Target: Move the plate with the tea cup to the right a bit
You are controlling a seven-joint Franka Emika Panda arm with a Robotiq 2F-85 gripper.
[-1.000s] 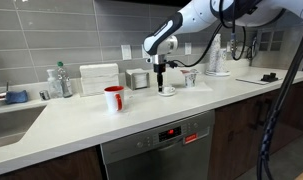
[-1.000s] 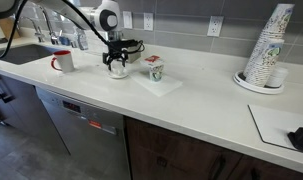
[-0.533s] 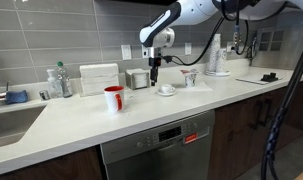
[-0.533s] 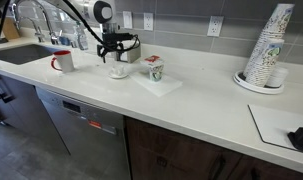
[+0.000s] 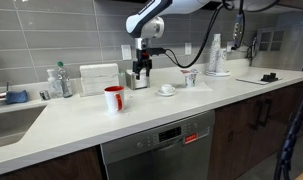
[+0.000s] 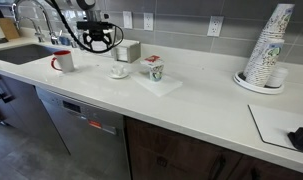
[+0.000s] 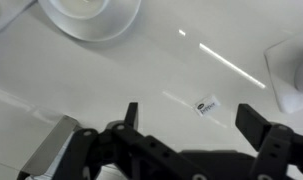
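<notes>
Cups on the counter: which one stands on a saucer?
The small white tea cup, between the white-and-red mug and the patterned paper cup; neither of those has one.

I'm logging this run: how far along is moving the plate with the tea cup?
Done, possibly: the small white plate with the tea cup sits free on the pale countertop; whether it was shifted cannot be told. In hand: nothing. The gripper is open, empty, above the counter and apart from the plate. Left: probably only retreating, if the shift was made.

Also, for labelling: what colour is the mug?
The mug is white with a red inside, rim and handle, clearest in an exterior view.
</notes>
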